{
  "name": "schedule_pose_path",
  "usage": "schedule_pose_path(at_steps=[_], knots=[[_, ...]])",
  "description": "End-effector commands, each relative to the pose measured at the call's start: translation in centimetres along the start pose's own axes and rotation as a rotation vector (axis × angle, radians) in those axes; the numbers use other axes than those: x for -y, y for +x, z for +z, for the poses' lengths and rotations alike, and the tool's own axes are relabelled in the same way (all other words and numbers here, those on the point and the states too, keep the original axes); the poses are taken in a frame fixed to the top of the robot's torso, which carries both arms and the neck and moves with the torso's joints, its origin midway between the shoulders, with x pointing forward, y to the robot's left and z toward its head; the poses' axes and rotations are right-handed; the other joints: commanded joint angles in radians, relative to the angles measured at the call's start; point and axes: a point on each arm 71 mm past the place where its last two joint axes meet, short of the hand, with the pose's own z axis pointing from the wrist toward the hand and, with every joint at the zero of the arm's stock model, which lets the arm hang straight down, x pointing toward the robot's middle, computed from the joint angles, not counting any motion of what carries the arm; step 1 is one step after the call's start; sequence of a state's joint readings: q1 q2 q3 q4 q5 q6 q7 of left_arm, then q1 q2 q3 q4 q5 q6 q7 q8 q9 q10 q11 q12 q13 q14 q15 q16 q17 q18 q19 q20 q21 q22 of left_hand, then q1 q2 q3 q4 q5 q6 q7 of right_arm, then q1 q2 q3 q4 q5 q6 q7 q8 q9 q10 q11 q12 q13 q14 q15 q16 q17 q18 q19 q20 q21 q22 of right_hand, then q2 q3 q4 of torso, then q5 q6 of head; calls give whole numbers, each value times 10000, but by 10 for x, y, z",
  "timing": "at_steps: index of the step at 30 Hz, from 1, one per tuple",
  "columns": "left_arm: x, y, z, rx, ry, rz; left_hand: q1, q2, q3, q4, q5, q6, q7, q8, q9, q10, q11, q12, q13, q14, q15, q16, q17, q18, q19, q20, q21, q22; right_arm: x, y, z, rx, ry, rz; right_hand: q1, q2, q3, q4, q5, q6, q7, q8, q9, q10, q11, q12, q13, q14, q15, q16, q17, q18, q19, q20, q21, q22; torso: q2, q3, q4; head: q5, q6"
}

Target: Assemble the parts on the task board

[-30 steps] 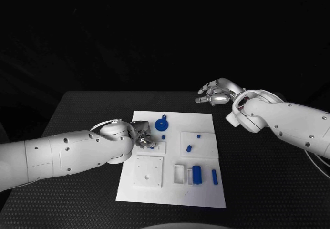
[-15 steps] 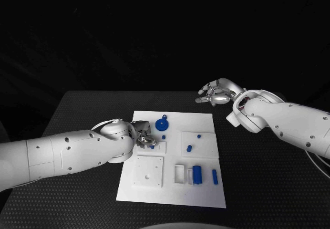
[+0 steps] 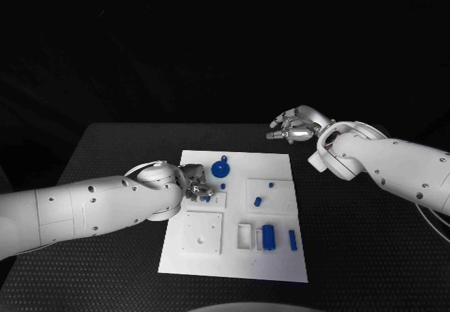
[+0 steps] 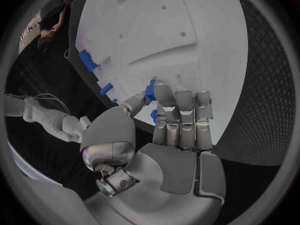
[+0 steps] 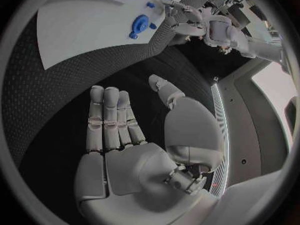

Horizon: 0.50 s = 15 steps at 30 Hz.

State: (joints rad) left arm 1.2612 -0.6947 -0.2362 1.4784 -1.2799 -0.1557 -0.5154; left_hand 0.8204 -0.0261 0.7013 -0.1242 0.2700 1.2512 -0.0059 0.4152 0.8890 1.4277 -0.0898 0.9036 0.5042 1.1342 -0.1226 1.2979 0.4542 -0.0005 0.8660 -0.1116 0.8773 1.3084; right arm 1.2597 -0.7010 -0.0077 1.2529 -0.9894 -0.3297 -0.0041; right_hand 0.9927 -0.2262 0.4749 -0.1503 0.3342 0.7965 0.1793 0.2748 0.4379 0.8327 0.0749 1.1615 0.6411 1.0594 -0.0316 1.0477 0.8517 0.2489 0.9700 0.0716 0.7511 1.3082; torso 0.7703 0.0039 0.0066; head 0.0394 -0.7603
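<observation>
The left hand rests low over the left side of the task board, its fingers closed together around a small blue part held down at the white block beneath them, apparently so the piece can be seated there. The right hand hangs off the board over the black table beyond its far right corner, fingers spread and holding nothing, probably to keep clear of the work. The blue disc lies just beside the left hand, and a thick blue cylinder and a thin blue bar wait at the near right.
</observation>
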Motion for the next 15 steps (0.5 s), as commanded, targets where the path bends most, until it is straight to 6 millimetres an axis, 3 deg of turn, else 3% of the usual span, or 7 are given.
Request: schedule_pose_path(at_steps=[1,8,13,15], knots=[[4,9,-1,-587,169,-7,164,-323,1571,-1265,-114,240,-194,36,26,-88,-263,57,-7,3,-90,56,-21,30,106,-1134,49,202,-1,1,0,-112,-87,-12,-110,14,-31,0,66,-6,54,21,-16,-70,-8,61,-18,-58,-5,33,-8,129,26,7,-42,97,-6,-3,15,-14,-4],[5,9,-1,-514,263,117,691,-789,1532,-767,-368,182,-171,-5,47,-122,-252,34,-87,-36,-110,42,-94,22,98,-1150,67,195,-1,1,0,-110,-84,-13,-116,14,-34,3,77,-5,55,22,-16,-70,-7,65,-23,-58,-4,35,-11,129,28,7,-44,100,-6,-6,8,-21,-5],[5,7,-1,-306,272,4,758,-821,1507,-692,-450,174,-166,-14,47,-126,-248,21,-105,-44,-112,34,-109,18,92,-1150,66,195,-1,0,0,-103,-80,-15,-116,13,-35,3,78,-5,55,23,-16,-70,-7,65,-24,-58,-4,36,-11,129,28,7,-44,100,-4,-6,13,-31,15],[4,6,-1,-236,263,-34,791,-880,1480,-581,-683,148,-154,-36,43,-142,-236,-7,-132,-65,-120,9,-133,17,86,-1150,56,188,0,0,0,-103,-78,-15,-119,12,-36,5,79,-5,55,23,-17,-71,-7,66,-25,-59,-4,36,-12,129,28,8,-45,101,-3,-4,11,-29,17]])
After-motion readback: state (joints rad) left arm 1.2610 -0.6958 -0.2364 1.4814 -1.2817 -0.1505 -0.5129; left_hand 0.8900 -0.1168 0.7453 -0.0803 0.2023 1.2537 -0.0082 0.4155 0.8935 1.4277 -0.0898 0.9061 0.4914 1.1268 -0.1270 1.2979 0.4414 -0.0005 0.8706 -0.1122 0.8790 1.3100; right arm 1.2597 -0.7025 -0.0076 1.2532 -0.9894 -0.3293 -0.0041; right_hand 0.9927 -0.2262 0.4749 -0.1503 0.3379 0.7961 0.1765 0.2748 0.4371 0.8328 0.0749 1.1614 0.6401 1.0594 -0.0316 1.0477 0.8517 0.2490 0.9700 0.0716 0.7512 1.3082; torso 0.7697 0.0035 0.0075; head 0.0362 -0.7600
